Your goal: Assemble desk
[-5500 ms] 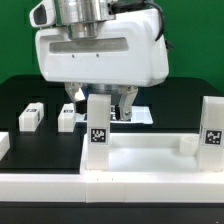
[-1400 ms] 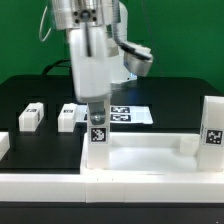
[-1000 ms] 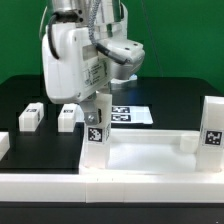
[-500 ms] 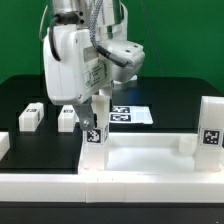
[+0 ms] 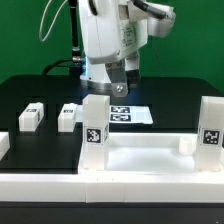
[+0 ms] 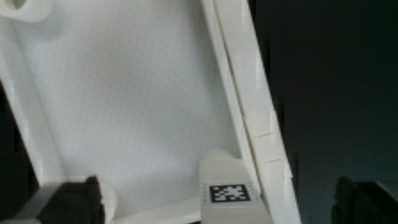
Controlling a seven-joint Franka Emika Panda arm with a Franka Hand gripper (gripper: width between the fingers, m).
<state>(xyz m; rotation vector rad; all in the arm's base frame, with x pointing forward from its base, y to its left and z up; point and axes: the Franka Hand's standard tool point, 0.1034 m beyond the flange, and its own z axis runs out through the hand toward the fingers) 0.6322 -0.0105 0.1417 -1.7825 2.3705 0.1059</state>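
While hovering just above and behind an upright leg [image 5: 96, 121] near the middle of the exterior view, grips nothing. Gripper [image 5: 117, 90] with jaws spread wide. In the wrist view, dark fingers [image 6: 71, 198] at both sides, and between them only the tagged top of that leg, lower down and not touched.

Appears seated in the near corner socket of the tabletop [image 5: 150, 160], which lies low in the frame and reaches to the exterior view's right. At the far right edge, upright on the same panel: a second leg [image 5: 213, 125]. On the black table [image 5: 180, 100], toward the exterior view's left, lying flat and well apart from the panel: a loose leg [image 5: 30, 117] and its neighbour [image 5: 68, 117].

Step in hand, as judged: letting go after fitting a leg. Next, probably: rise straight so as not to knock the post, cross to the left of the frame, close on one lying leg across its narrow sides, then turn it upright over a free socket.
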